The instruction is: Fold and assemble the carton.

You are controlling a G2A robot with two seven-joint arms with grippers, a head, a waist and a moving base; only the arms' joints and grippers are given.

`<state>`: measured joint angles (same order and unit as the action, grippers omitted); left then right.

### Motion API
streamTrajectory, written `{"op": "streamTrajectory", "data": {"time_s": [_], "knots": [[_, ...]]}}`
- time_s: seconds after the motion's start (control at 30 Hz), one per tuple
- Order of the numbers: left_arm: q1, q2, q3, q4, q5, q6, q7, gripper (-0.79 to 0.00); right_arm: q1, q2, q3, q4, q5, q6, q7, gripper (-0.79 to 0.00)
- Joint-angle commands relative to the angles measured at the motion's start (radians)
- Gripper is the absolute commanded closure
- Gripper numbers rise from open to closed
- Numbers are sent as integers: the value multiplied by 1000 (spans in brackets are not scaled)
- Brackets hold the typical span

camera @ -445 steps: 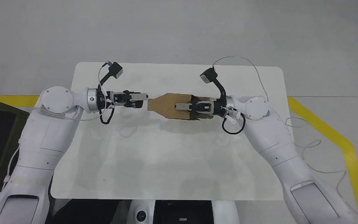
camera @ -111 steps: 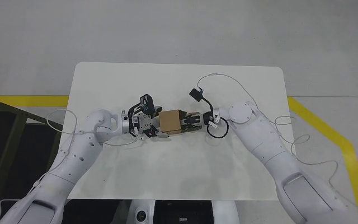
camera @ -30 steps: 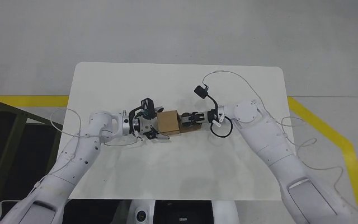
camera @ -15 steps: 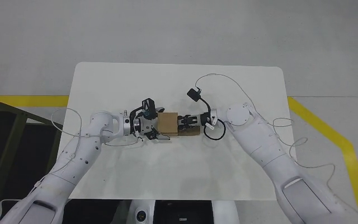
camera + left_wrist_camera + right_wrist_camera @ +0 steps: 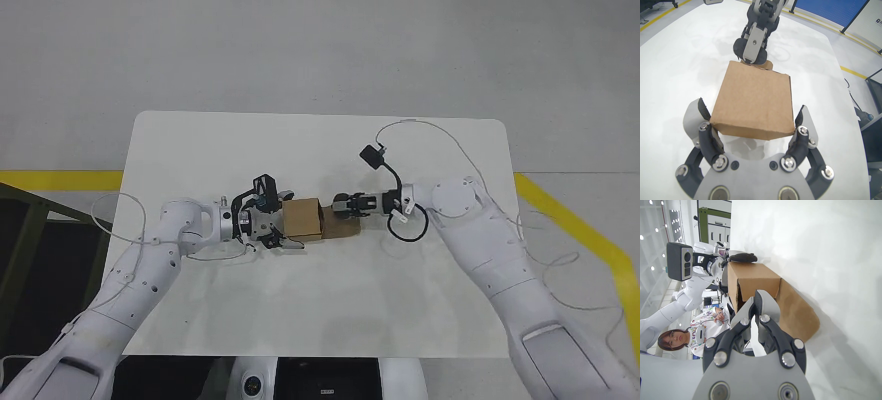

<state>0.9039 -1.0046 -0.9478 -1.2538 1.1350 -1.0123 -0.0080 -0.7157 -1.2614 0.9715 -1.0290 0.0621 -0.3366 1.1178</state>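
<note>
Carton [image 5: 303,219] is sitting at the middle of the table [image 5: 420,310], already squared into a box, with the left gripper [image 5: 752,114] straddling its closed end with wide-spread fingers. The right gripper [image 5: 755,301], fingers pressed together and empty, is drawing back from the open end. Closing that end appears to be the step in hand, and the flap [image 5: 798,317] lying flat likely needs lifting and tucking inward.

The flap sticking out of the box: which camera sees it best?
The right wrist view. There the flap lies flat on the table beside the carton's open end. The top view shows it as a small patch by the right gripper; the left wrist view shows a corner past the carton's far edge.
</note>
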Motion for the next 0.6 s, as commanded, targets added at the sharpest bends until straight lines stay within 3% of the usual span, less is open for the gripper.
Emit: {"op": "streamTrajectory", "data": {"time_s": [0.0,0.13,0.17,0.23,0.57], "knots": [[0,0,-2,1,2,0,0,-785,-25,17,37,-35,-16,20,12,0],[1,0,-7,3,3,0,0,-785,-87,51,111,-103,-55,62,35,-18],[1,0,-7,3,3,0,0,-785,-103,58,126,-120,-60,72,43,-117],[2,0,-9,4,2,0,0,-785,-135,70,154,-147,-69,89,51,-200],[5,-2,-11,1,4,0,-7,-785,-192,89,176,-197,-89,121,36,-292]]}}
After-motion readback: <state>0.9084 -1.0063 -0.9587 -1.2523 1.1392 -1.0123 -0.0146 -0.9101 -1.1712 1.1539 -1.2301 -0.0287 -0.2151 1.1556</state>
